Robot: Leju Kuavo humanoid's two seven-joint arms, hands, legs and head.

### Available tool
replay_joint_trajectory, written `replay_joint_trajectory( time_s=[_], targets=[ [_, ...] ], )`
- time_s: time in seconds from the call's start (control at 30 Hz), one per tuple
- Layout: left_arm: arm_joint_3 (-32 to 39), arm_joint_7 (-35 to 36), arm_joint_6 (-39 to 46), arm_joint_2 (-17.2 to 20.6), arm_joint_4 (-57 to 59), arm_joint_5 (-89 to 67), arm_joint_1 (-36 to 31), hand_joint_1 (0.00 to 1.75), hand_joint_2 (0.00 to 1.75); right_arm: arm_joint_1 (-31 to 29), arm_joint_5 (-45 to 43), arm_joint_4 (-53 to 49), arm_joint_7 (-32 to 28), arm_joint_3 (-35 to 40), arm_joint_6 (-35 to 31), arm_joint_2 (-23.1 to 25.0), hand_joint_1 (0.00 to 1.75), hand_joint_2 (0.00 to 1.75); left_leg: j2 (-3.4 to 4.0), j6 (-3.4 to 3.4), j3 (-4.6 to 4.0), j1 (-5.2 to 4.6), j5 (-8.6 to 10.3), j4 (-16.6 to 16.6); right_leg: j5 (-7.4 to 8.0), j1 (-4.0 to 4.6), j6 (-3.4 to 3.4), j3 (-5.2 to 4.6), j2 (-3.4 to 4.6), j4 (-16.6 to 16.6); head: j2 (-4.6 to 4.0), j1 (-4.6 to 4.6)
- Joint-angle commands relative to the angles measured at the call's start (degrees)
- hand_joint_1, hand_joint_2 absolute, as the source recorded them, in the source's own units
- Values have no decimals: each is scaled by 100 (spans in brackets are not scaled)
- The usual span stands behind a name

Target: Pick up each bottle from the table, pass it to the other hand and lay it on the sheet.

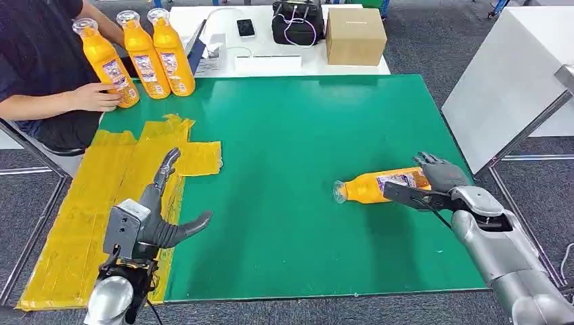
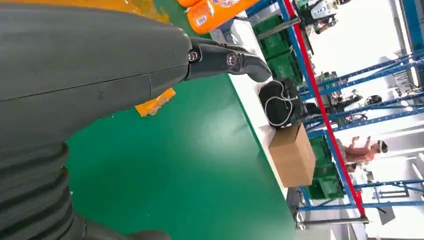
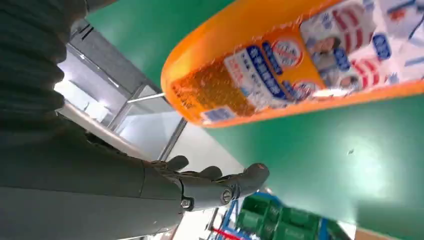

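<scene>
The bottle (image 3: 300, 65) label carries print, but none of it is readable.

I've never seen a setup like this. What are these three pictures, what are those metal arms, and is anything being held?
The pictures come from a humanoid robot with two silver arms. The wide picture is its head camera, looking down at a green table; the other two are cameras at its wrists, so they look tilted. The left robot hand hovers open over a yellow sheet, holding nothing. The right robot hand is open at the base of an orange bottle lying on its side; it does not seem to grip it yet, and the right wrist view shows that bottle up close. At the far corner a person's hand rests on one of three standing bottles. Behind the table sit a cardboard box, a black bag and a phone.
</scene>
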Motion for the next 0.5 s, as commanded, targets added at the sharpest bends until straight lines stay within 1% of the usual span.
replay_joint_trajectory(
  time_s=[0.03, 0.07, 0.13, 0.17, 0.2, 0.23, 0.37, 0.43, 0.47, 0.5],
  targets=[
    [-298, -36, -119, 136, 589, 265, -380, 0, 175, -832, -149, 1824, -171, 602, -51, 565, 0, 175, 16, -4, 20, 0, -3, -6, 2, 0, -2, 17, 14, -7, 0, 0],
    [-325, -47, -129, 134, 611, 299, -399, 0, 175, -922, -122, 2081, -184, 669, -36, 652, 0, 175, 24, -6, 32, 2, -5, -7, 1, 3, -4, 28, 20, -10, 0, 2],
    [-382, -72, -132, 144, 654, 361, -444, 0, 175, -1056, -101, 2520, -290, 811, -108, 776, 0, 175, 17, -4, 21, 1, -3, -6, 2, 1, -3, 18, 15, -7, 0, 2],
    [-397, -87, -131, 139, 673, 413, -465, 0, 175, -1089, -128, 2703, -333, 850, -32, 833, 0, 175, 27, -7, 34, 2, -8, -6, 0, 3, -4, 29, 23, -9, 0, 2],
    [-410, -83, -154, 86, 634, 504, -541, 0, 175, -1106, -118, 2763, -338, 886, 6, 900, 2, 175, 19, -5, 25, 2, -4, -6, 1, 2, -3, 23, 15, -8, 0, 2],
    [-420, -25, -157, 89, 629, 517, -542, 0, 175, -1078, -136, 2834, -289, 874, 10, 944, 175, 175, 13, -4, 18, 1, -2, -5, 1, 1, -3, 16, 10, -5, 0, 0],
    [-451, -38, -160, 80, 671, 556, -478, 0, 175, -965, -79, 2960, -337, 973, 0, 971, 175, 175, 11, -7, 36, 6, -6, -8, -3, 7, -4, 36, 7, -14, 0, 2],
    [-444, -59, -141, 80, 689, 552, -456, 0, 175, -979, -67, 2986, -343, 985, -15, 957, 175, 175, 9, -5, 31, 6, -3, -8, 0, 6, -2, 28, 5, -14, 0, 2],
    [-427, -95, -131, 33, 653, 594, -484, 0, 175, -1001, -45, 2981, -354, 1008, -27, 973, 175, 175, 12, -7, 43, 7, -6, -9, -3, 7, -4, 41, 5, -16, 0, 2],
    [-450, -49, -144, 53, 619, 565, -492, 0, 175, -1009, -30, 3023, -317, 1023, -19, 1006, 175, 175, 3, -5, 29, 4, -2, -6, -3, 3, -2, 30, -2, -9, 0, 0]
  ],
)
